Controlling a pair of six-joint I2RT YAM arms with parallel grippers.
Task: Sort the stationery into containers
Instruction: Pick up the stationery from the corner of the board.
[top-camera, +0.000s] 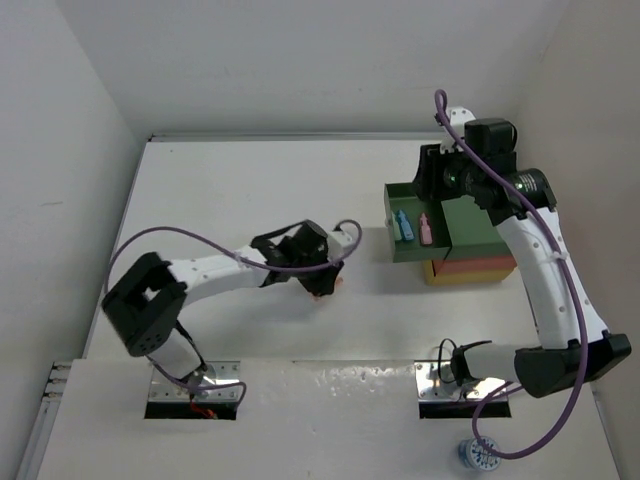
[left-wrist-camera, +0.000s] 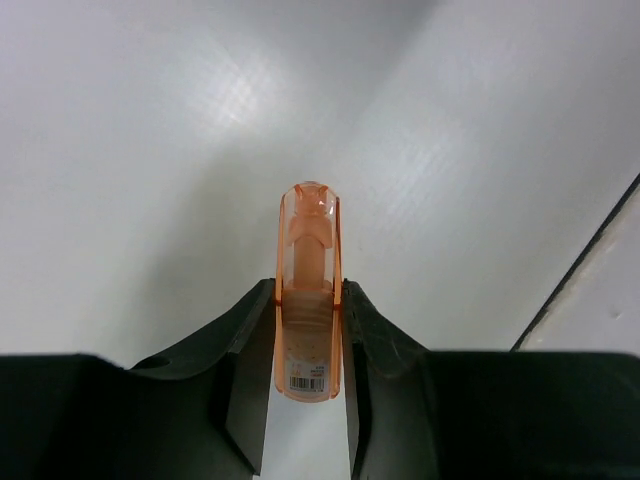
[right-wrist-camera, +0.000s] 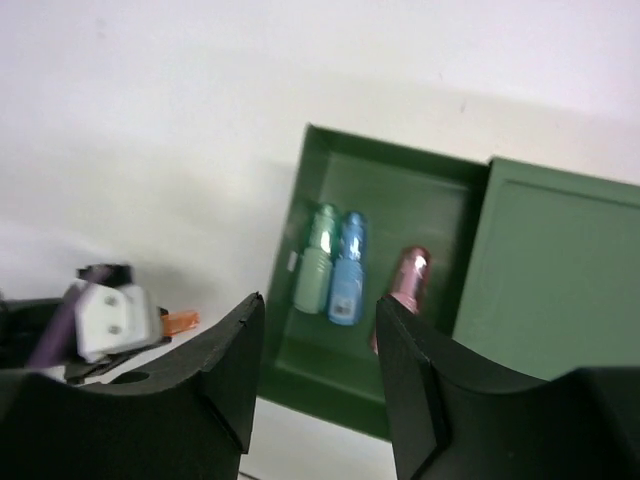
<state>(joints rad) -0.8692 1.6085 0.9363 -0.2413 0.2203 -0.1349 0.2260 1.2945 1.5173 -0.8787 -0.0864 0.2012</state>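
Left wrist view: showed orange marker (left-wrist-camera: 308, 300) pinched in left gripper (left-wrist-camera: 310, 315), clear cap forward.
Marker axis: ran straight out along the fingers.
Marker position: sat mid-table, at the left claw.
Tray direction: open green tray (top-camera: 415, 252) lay well apart, toward the robot's right.
Tray contents: held mint marker (right-wrist-camera: 316, 260), blue marker (right-wrist-camera: 348, 268) and pink marker (right-wrist-camera: 407, 280).
Right gripper (right-wrist-camera: 318, 305): hung over that tray, spread and empty.
Nearer arm: right to the tray, left to the marker; judged a rightward carry.

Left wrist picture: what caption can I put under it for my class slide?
The left gripper pinches an orange marker, with the white table behind it.
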